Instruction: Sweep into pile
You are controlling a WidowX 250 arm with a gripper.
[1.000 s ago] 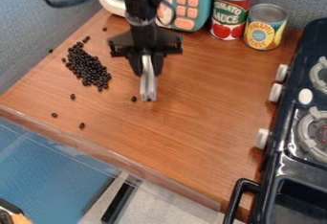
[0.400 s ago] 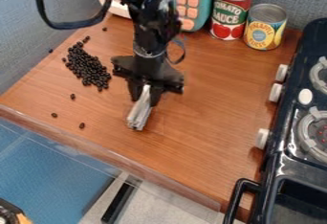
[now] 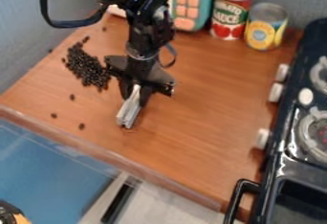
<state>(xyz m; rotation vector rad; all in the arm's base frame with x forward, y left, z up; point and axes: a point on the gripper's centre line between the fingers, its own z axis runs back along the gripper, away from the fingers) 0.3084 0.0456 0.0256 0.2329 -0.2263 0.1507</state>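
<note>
The black gripper [image 3: 138,86] hangs over the left-centre part of the wooden counter, holding a whitish-silver strip-like tool [image 3: 130,108] that points down and slightly left. To its upper left lies a dense pile of small black beans [image 3: 88,67], close beside the gripper's body. Several loose beans lie apart from the pile: one [image 3: 72,97] below it, another [image 3: 53,115] nearer the front edge, and one [image 3: 81,126] left of the tool's lower end. A further bean [image 3: 104,28] rests near the back left.
At the back stand a teal toy [image 3: 195,3] with orange buttons, a tomato sauce can [image 3: 230,10] and a yellow pineapple can [image 3: 265,27]. A black toy stove [image 3: 290,137] with white knobs borders the right side. The counter's front edge [image 3: 115,158] slants across the lower left.
The gripper and tool came forward from the back, then shifted a little left, with the tool tilting. The loose bean formerly beside the tool's tip is no longer seen there. The pile looks unchanged.
</note>
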